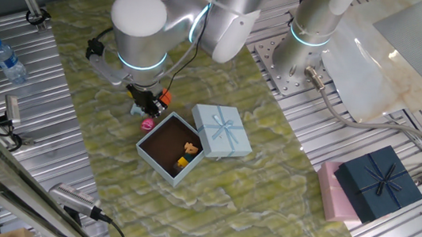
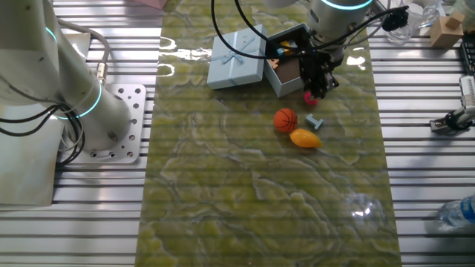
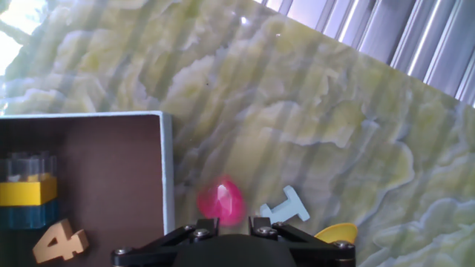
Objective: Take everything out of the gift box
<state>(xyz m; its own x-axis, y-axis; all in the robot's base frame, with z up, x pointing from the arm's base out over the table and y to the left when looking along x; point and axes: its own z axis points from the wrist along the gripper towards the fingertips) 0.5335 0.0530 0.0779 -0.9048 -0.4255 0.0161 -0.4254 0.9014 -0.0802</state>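
Gift box [image 3: 168, 170] with orange "4" piece [image 3: 61, 242] inside.

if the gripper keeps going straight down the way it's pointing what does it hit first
Most likely the magenta piece, which lies on the tablecloth right under the gripper, just outside the gift box wall. The gap between them is unclear.

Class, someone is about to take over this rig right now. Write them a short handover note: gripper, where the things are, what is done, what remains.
Gripper: low over the mat beside the gift box, above the magenta piece; open or shut, cannot tell.
Out on the mat: basketball, mango-like fruit, pale-blue T piece, magenta piece.
Still in the box: yellow block, tan "4".
Lid is off, beside the box.
Left: take those out.
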